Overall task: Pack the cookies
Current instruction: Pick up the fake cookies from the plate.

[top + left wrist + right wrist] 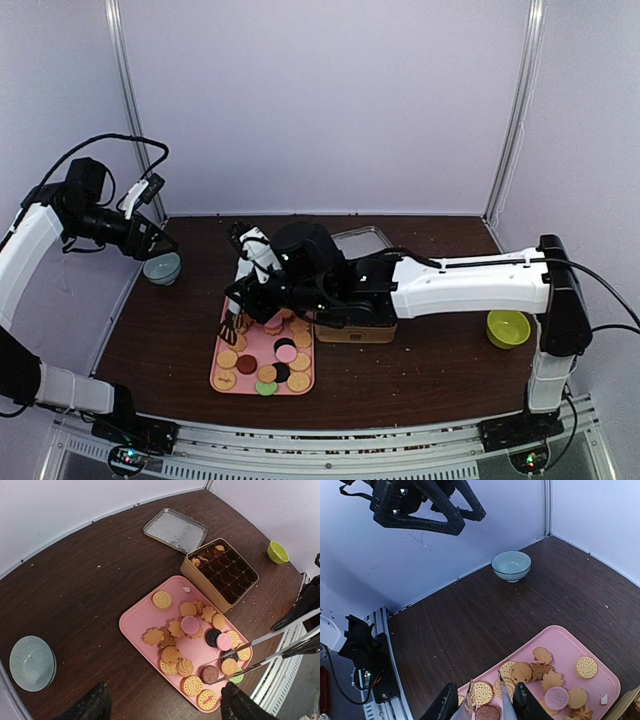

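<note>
Cookies (190, 625) crowd the pink tray (135, 625); picking one up is the step in hand.
Right gripper (487, 707) clamps tongs (250, 668), tips spread at a brown cookie (210, 674) on the tray. Next it should squeeze, lift and carry to the tin (200, 582) beside the tray. Left gripper (165, 242) hangs wide open and empty, well off the tray.

My right arm reaches across the desk, its hand (236, 322) at the far left corner of the pink tray (222, 382) of cookies (268, 372). My left hand (150, 238) hangs near the pale blue bowl (162, 268) by the left edge.
</note>
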